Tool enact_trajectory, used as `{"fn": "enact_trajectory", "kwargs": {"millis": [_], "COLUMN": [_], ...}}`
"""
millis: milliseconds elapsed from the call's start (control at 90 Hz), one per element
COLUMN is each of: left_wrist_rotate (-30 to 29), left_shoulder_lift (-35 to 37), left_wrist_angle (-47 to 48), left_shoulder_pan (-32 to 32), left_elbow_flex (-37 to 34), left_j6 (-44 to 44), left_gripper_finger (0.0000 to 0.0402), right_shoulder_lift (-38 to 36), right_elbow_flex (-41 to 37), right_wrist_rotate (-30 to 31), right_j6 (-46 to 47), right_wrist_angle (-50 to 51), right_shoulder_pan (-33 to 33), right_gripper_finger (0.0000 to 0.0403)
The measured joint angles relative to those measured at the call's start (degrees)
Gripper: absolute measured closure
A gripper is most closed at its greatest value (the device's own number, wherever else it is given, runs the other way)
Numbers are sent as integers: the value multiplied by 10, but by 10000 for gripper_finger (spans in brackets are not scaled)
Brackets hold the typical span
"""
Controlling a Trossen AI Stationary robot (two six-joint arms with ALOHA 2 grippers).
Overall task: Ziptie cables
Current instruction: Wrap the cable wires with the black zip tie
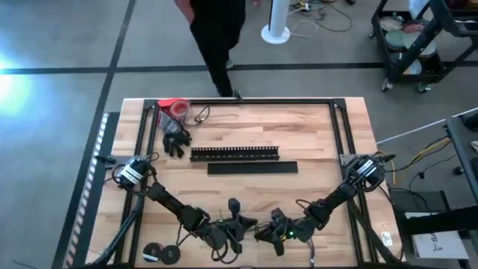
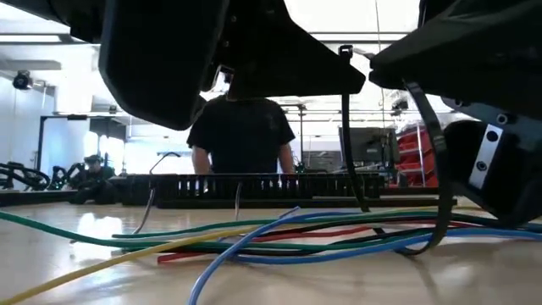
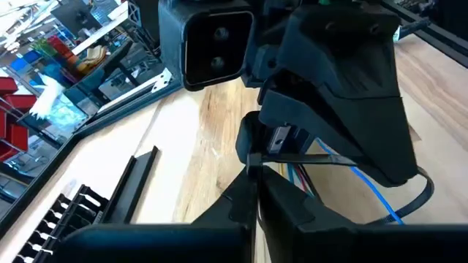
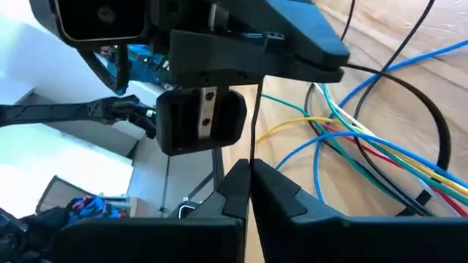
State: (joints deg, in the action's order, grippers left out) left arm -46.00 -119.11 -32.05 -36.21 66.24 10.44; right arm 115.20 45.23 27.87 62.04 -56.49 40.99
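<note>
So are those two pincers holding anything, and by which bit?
Both grip one thin black zip tie, looped around the coloured cables. The left pincer and the right pincer each pinch the strap; which end each holds cannot be told.

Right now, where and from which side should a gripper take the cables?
Grip the cables where they run packed together beside the zip tie loop, coming down from above: they lie flat on the table and fan apart farther along.
</note>
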Motion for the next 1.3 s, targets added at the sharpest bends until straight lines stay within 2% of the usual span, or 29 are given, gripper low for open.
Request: {"fn": "enact_trajectory", "kwargs": {"millis": [744, 1300], "left_wrist_rotate": [0, 9], "left_shoulder_lift": [0, 0], "left_wrist_angle": [-4, 7], "left_shoulder_pan": [0, 0], "left_elbow_flex": [10, 8], "left_j6": [45, 35], "left_gripper_finger": [402, 402], "right_shoulder_lift": [0, 0], "right_elbow_flex": [0, 0], "right_wrist_rotate": [2, 17], "right_j6": [16, 9], "right_wrist_angle": [1, -1], "right_shoulder_pan": [-1, -1], "right_gripper_finger": [403, 403]}}
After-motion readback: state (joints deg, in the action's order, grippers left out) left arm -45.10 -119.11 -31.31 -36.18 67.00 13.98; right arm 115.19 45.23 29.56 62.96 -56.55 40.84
